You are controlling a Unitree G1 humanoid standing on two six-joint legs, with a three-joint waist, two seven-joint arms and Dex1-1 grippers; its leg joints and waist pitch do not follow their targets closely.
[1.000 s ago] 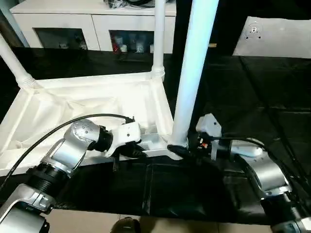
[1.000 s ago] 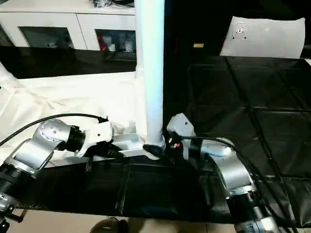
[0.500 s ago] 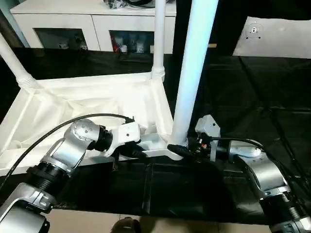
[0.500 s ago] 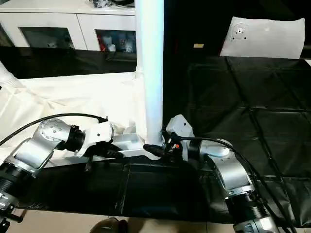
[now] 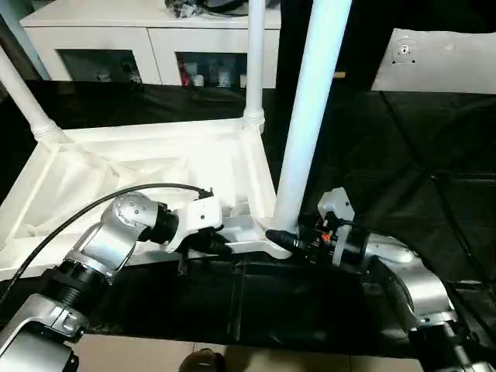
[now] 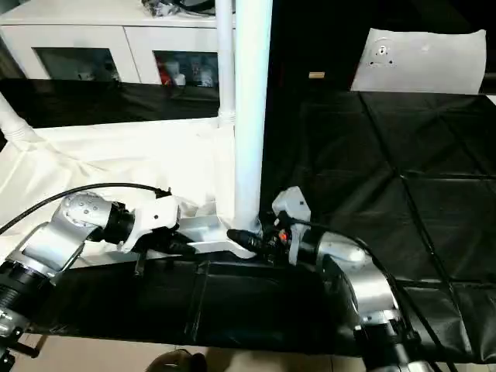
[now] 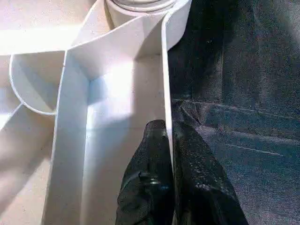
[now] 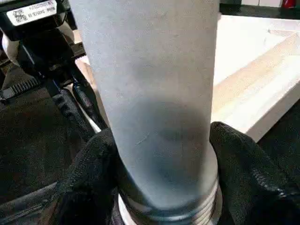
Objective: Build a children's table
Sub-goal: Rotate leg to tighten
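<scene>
Both jaws are clamped: the left gripper (image 7: 169,140) pinches the thin rim wall of the table top (image 5: 116,178), one finger each side, and the right gripper (image 8: 161,187) wraps the base of the near leg (image 5: 310,116), a black finger (image 8: 248,173) on either side just above its threaded collar. That leg stands upright in the near corner socket. The top lies upside down on a black mat (image 5: 403,155), ribbed underside up. Two more legs (image 5: 254,62) rise from its far corners. A white cabinet (image 5: 147,39) stands behind, and a white sheet (image 6: 422,58) lies on the mat further right.
</scene>
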